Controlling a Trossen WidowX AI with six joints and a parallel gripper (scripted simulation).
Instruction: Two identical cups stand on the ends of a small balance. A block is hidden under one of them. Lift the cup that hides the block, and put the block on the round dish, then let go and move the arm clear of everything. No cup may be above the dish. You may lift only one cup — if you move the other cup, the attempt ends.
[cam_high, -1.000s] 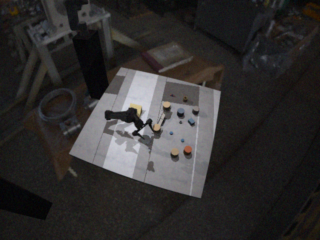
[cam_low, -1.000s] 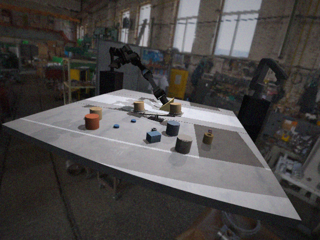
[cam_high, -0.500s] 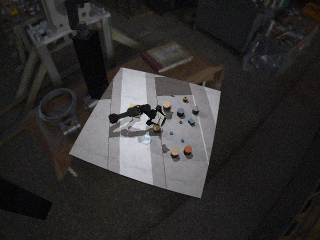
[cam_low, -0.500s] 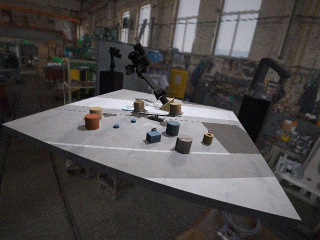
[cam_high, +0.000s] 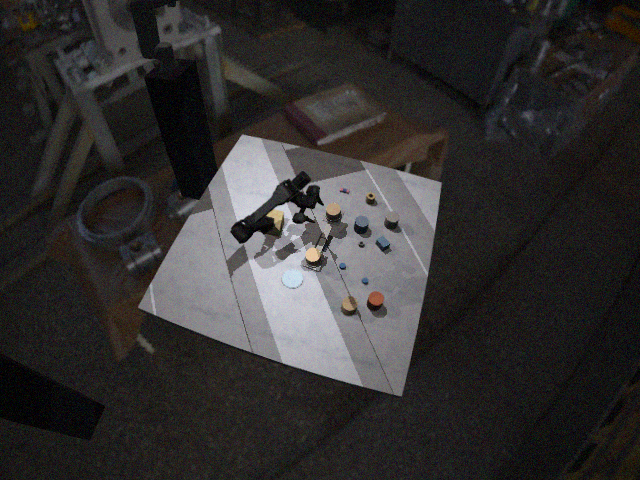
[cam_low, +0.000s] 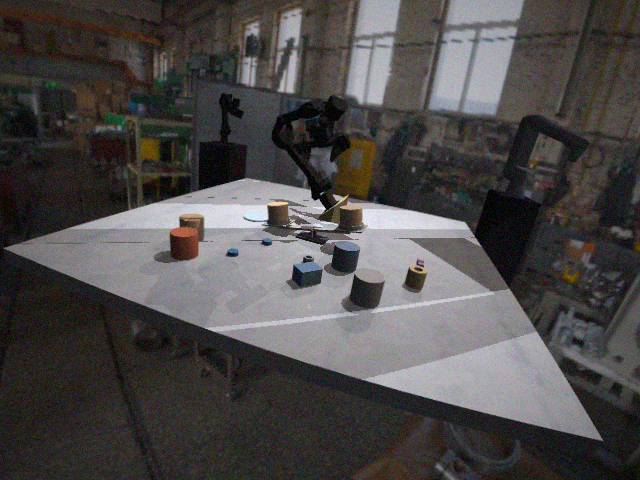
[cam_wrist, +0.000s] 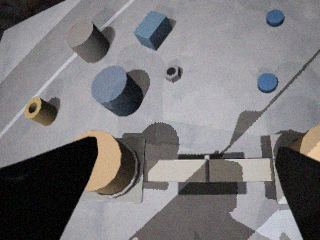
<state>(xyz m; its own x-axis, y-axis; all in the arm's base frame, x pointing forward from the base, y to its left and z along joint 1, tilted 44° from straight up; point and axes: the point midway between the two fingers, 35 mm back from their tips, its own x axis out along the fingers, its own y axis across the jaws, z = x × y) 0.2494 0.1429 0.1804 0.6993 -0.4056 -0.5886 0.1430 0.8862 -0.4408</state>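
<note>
One tan cup (cam_high: 333, 210) (cam_low: 351, 217) (cam_wrist: 107, 160) stands on the balance end nearer the blue cylinder. The other tan cup (cam_high: 313, 255) (cam_low: 278, 212) (cam_wrist: 312, 142) stands on the end nearer the dish. The balance (cam_low: 312, 237) (cam_wrist: 175, 170) has a pale beam between them; I cannot tell its tilt. No block is visible on the balance. The pale blue round dish (cam_high: 292, 279) (cam_low: 254, 216) lies beside the second cup, with nothing seen on it. My gripper (cam_high: 317, 213) (cam_wrist: 186, 151) is open and empty, high above the balance, fingers pointing down.
A yellow wedge (cam_high: 277, 220) (cam_low: 336, 209) sits by the arm's base. A blue cylinder (cam_high: 361, 224) (cam_low: 345, 256) (cam_wrist: 117, 90), grey cylinder (cam_high: 391, 220) (cam_low: 367, 288) (cam_wrist: 89, 42) and blue box (cam_high: 382, 243) (cam_low: 307, 274) (cam_wrist: 152, 30) stand beyond the balance. Orange (cam_high: 375, 300) (cam_low: 184, 243) and tan cylinders stand farther off.
</note>
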